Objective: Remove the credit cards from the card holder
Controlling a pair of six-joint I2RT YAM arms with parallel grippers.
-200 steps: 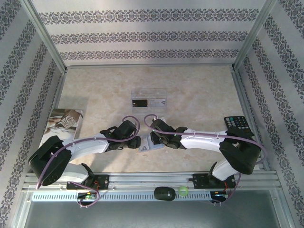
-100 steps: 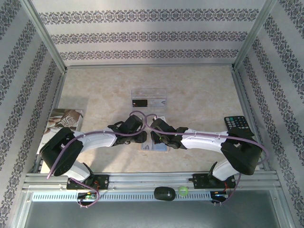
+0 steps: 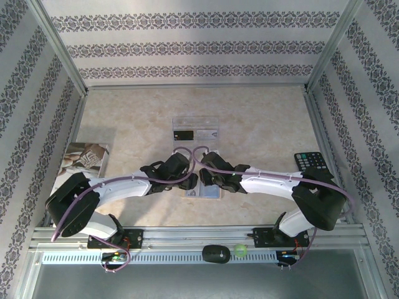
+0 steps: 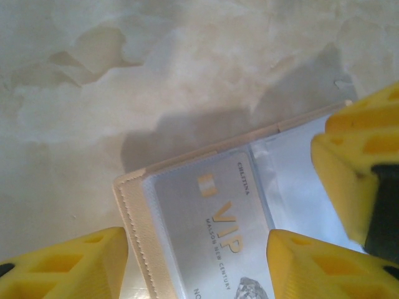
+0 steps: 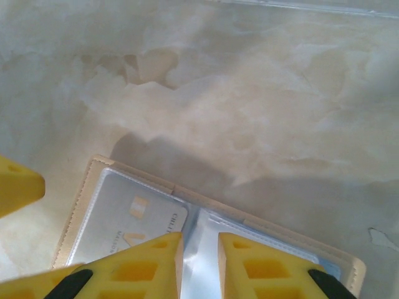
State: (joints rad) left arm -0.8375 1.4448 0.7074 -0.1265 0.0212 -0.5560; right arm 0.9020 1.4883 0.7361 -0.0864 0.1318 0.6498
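The card holder [image 3: 209, 192] lies open on the table between my two grippers, tan edge [image 4: 134, 230] outside and clear pockets inside. A silver credit card [image 4: 215, 215] printed VIP sits in its left pocket [image 5: 118, 218]. My left gripper [image 4: 196, 252] is open, its yellow fingers [image 4: 68, 265] standing either side of that card. My right gripper [image 5: 199, 243] is partly open over the holder's clear middle leaf [image 5: 201, 274]. A black card [image 3: 182, 134] and a pale card [image 3: 209, 133] lie in the clear tray [image 3: 195, 122] farther back.
A printed booklet [image 3: 84, 159] lies at the left edge and a black keypad device [image 3: 312, 163] at the right edge. A dark oval object [image 3: 215, 254] and a green ball [image 3: 240, 250] rest on the front rail. Patterned walls close in three sides.
My left gripper has slid a little right over the holder, narrowing and then widening its fingers, and that arm's elbow has shifted. The right arm has barely moved.
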